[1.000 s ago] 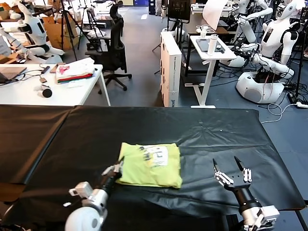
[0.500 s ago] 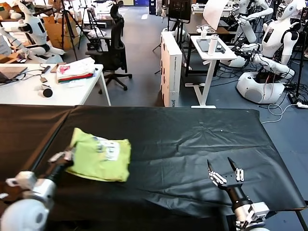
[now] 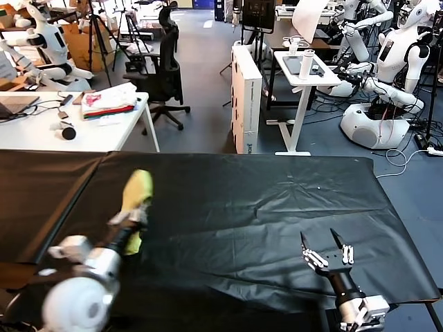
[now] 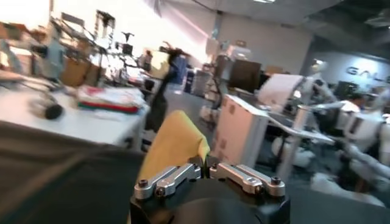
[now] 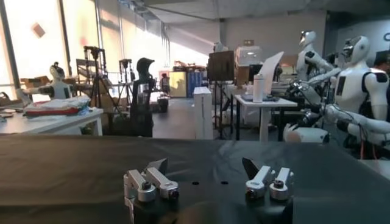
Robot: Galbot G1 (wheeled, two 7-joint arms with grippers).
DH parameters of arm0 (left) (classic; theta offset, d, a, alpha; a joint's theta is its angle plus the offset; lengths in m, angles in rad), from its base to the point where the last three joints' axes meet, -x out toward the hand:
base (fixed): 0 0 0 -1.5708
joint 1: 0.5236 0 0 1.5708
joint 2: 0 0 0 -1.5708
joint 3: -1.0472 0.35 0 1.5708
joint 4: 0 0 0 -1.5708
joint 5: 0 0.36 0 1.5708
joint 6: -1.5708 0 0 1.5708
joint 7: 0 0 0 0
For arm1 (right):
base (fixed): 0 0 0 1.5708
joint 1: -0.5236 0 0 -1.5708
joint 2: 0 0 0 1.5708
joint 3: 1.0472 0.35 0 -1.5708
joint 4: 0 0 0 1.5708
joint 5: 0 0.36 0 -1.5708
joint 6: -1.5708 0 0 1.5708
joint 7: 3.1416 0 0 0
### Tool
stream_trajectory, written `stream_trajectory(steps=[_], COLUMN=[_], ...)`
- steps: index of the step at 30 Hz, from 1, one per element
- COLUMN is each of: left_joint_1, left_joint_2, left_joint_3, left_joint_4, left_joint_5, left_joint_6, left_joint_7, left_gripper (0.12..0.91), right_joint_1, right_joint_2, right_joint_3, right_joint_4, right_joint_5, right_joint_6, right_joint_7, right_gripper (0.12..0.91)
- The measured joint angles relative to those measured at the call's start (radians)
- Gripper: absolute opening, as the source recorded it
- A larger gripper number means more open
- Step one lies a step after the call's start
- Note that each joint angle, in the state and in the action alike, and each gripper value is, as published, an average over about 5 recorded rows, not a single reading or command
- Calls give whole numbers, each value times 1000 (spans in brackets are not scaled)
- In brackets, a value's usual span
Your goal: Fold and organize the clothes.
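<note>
The left arm reaches forward and up over the left part of the black tabletop [image 3: 277,200], its shoulder and forearm blurred in the head view, so the joints are hard to make out. Its left end effector [image 3: 129,216] is closed on the T-shirt [image 3: 137,194], which is held by its edge as a flat folded yellow-green panel, seen nearly edge-on, lifted off the cloth-covered surface near the tabletop's left side. In the left wrist view the fingers [image 4: 164,180] are drawn close together with the yellow-green fabric [image 4: 175,145] rising between and beyond them; only a folded edge of it shows, and the printed patch cannot be seen. The lower part of the T-shirt is partly hidden behind the arm in the head view. The right arm rests low at the near right edge of the tabletop, mostly cut off by the frame, with the right end effector [image 3: 326,252] pointing forward just above the surface, fingers spread wide and holding nothing. The right wrist view shows the same spread fingers [image 5: 152,179] over bare black cloth. On a white desk [image 3: 41,135] beyond the tabletop lies a white, pink and red cloth pile [image 3: 109,101].
</note>
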Motion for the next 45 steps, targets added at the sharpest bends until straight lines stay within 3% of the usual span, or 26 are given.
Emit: stream_trajectory(steps=[5,10,12,15,20,23,28,36,40,45], left_joint_1=[-61,-112,-123,-130,-119,-105,-88,-50,-38,-26], left_joint_2=[-138,-216,-225,-228,-214,-194,-150,-101,-98,-91], left_joint_3=[167,266,290,315,331,322,272,187,154,113], left_joint_4=[108,233,262,278,252,218,159,100,86,66], left_joint_5=[91,147,151,157,210,261,292,297,295,283], left_joint_6=[-24,-35,-35,-34,-46,-76,-118,-150,-162,-171], left_joint_7=[30,48,51,56,91,100,93,82,75,66], left_gripper=[179,195,261,440,755,874,906,907,907,907], right_joint_1=[4,25,38,73,188,278,415,543,572,576], right_joint_2=[5,-21,-38,-66,-98,-95,-74,-34,-18,-11], right_joint_3=[-17,-38,-46,-67,-138,-198,-299,-412,-439,-440], right_joint_4=[8,27,30,24,-18,-58,-132,-234,-274,-298], right_joint_5=[-4,61,99,172,336,421,503,570,581,586], right_joint_6=[-26,-94,-128,-192,-314,-378,-437,-449,-447,-436], right_joint_7=[-13,-70,-81,-75,-17,12,16,20,22,20], right_gripper=[907,907,907,907,907,907,907,883,702,384])
